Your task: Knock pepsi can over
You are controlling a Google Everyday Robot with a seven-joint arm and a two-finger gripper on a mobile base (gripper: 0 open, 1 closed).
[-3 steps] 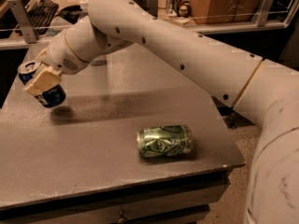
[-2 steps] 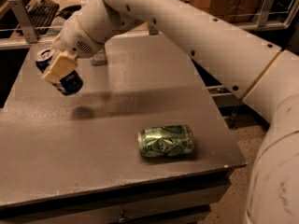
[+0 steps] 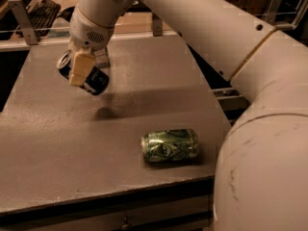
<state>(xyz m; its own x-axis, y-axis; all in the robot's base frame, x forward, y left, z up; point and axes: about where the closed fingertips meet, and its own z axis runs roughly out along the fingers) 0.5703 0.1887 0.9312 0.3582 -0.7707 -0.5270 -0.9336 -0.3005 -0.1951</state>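
The pepsi can (image 3: 94,81) is dark blue with a silver top. It is tilted, top toward the upper left, and held off the grey table (image 3: 159,95); its shadow lies on the table below it. My gripper (image 3: 81,69) is at the table's back left, shut on the can, with a cream finger (image 3: 80,66) across the can's side. The rest of the arm stretches in from the right.
A green patterned can (image 3: 169,145) lies on its side near the table's front edge, right of centre. A small clear object (image 3: 101,57) stands partly hidden behind the gripper. A keyboard (image 3: 41,11) sits on a desk beyond the table. The table's right edge drops off near the arm.
The gripper has carried the pepsi can to the right, from the table's left edge toward the middle. The can is tilted further. The green can has not moved.
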